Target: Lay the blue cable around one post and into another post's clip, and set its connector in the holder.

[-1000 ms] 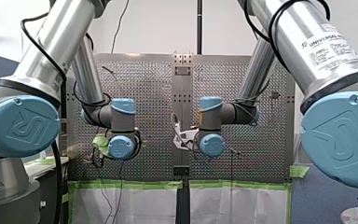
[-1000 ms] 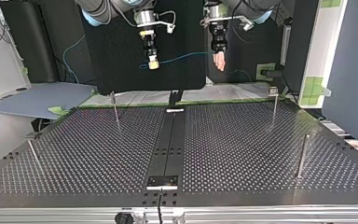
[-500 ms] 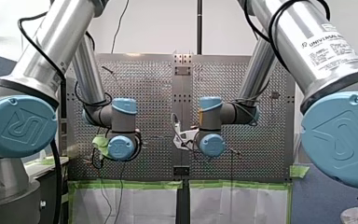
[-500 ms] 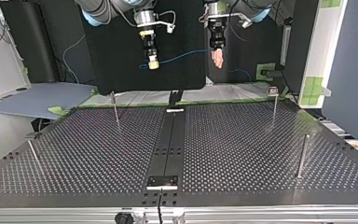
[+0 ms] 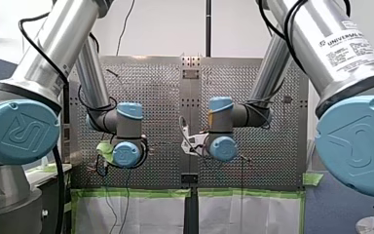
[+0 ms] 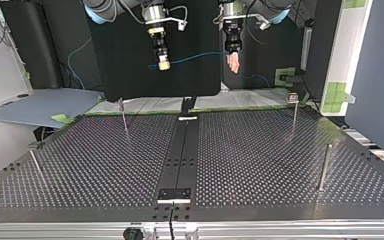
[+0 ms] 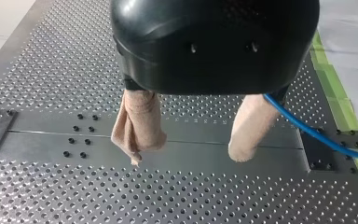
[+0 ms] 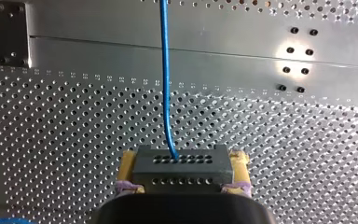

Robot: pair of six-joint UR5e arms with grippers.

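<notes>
At the top view's left, two thin posts stand on the table (image 6: 260, 165): the near left post (image 6: 35, 165) and the far left post (image 6: 124, 116). A little to the right, high in the air at the far side, my right gripper (image 6: 163, 61) pinches the grey connector (image 8: 182, 169) tight between its yellow pads (image 8: 127, 169). The blue cable (image 8: 164, 70) comes out of the connector and runs right through the air to my left gripper (image 7: 189, 156). That one has its beige pads (image 7: 140, 121) spread wide apart. The cable passes just beside one pad, and I cannot tell if it touches. Further right stand the far right post (image 6: 294, 117), with a small clip (image 6: 293, 98) on top, and the near right post (image 6: 324, 167).

I think the step now is to bring the cable down to a post. To do it well, I should hold the connector firmly and come down slowly. I should leave the cable a bit loose so it does not tug. My left pads should close softly on the cable first, so I can guide it round the post.

The clip has no cable in it. The small plate (image 6: 175, 194) in the near middle may be the holder, and the connector is not in it yet.
</notes>
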